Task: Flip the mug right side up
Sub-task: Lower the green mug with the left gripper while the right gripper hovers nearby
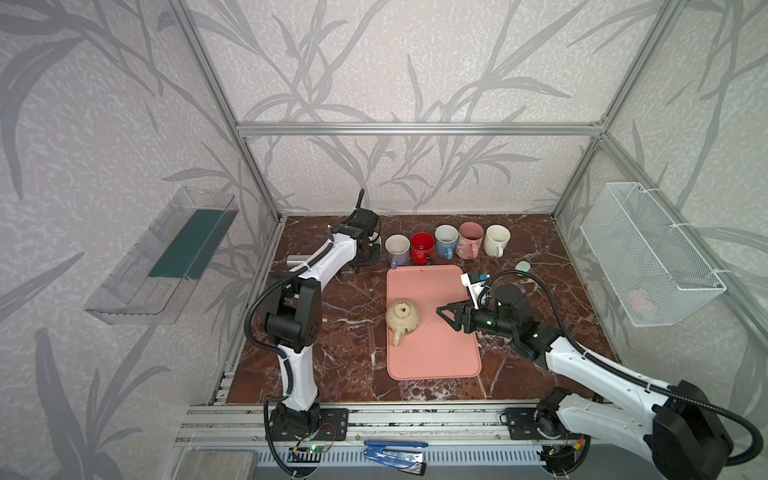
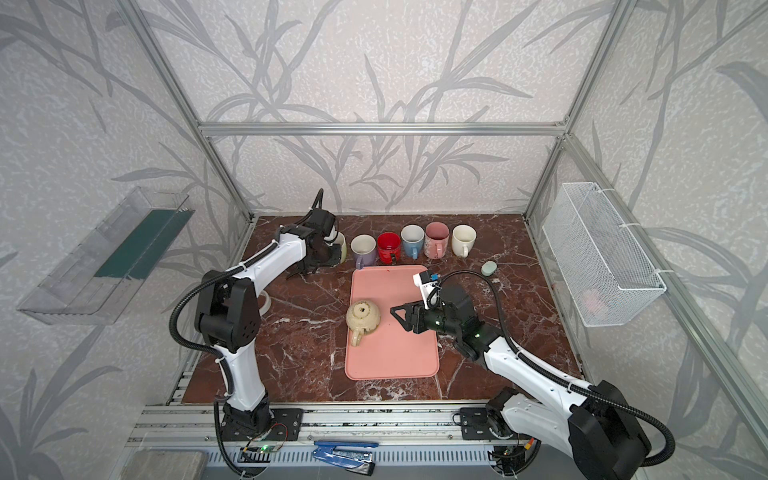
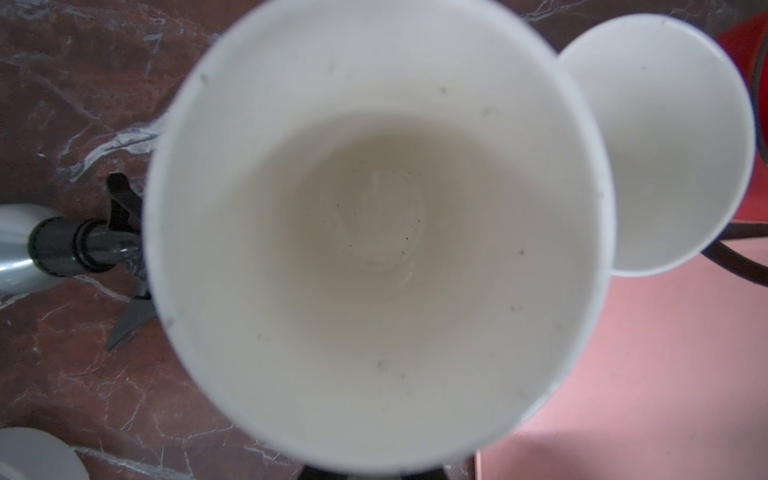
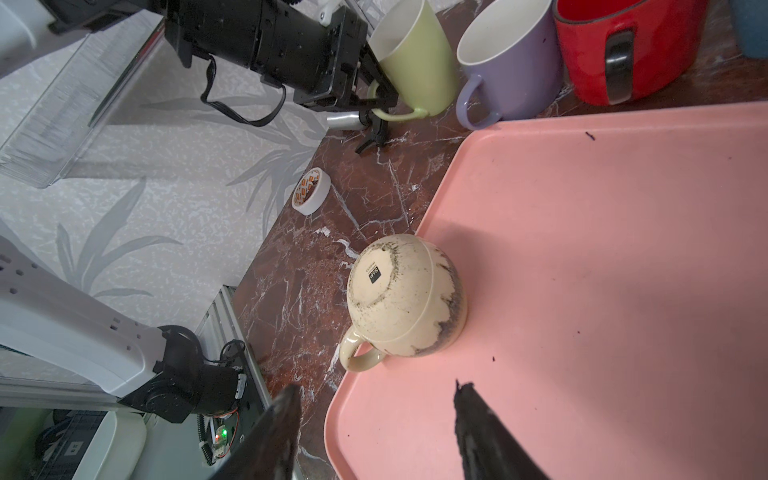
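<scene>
A cream, dirt-speckled mug [image 1: 402, 316] [image 2: 363, 316] [image 4: 403, 295] stands upside down at the left edge of the pink tray [image 1: 440, 353] [image 4: 582, 270], its handle pointing to the table's front. My right gripper [image 1: 448, 319] [image 2: 401, 320] [image 4: 376, 386] hovers open just to its right, well above the tray, with nothing between its fingers. At the back left my left gripper [image 4: 376, 104] is shut on the handle of an upright pale green mug [image 2: 343, 247] [image 4: 415, 62] [image 3: 374, 228], whose white inside fills the left wrist view.
Behind the tray stands a row of upright mugs: purple [image 1: 397, 248], red [image 1: 422, 246], blue [image 1: 446, 240], pink [image 1: 470, 239], white [image 1: 496, 240]. A tape roll [image 4: 311, 191] and a silver spray bottle [image 1: 297, 262] lie left. A wire basket [image 1: 648, 253] hangs on the right wall.
</scene>
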`<state>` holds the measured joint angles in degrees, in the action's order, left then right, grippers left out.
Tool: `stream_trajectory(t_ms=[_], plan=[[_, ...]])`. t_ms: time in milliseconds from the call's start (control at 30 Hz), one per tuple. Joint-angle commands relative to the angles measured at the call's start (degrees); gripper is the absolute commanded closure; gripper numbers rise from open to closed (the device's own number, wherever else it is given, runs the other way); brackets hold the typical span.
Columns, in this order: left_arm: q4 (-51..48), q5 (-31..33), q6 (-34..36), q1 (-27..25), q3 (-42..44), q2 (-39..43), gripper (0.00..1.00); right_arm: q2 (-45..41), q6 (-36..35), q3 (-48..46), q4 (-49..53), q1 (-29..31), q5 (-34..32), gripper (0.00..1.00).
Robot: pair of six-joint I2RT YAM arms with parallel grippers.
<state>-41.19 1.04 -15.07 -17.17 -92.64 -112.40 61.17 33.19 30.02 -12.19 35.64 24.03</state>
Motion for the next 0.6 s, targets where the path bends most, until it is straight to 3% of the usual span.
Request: stream_trajectory(t_ms=[0,567], plan=[[-0.37,1.60,0.74,0.24,-3.68,-1.06,1.00,0.50,0.21,-0.23,-1.35,0.26,0.42,0.41],[1.17,-3.30,0.47,0.38,-7.39,-6.25,1.00,2.18,-0.38,0.21,-0.80,0.23,-0.01,0.40]])
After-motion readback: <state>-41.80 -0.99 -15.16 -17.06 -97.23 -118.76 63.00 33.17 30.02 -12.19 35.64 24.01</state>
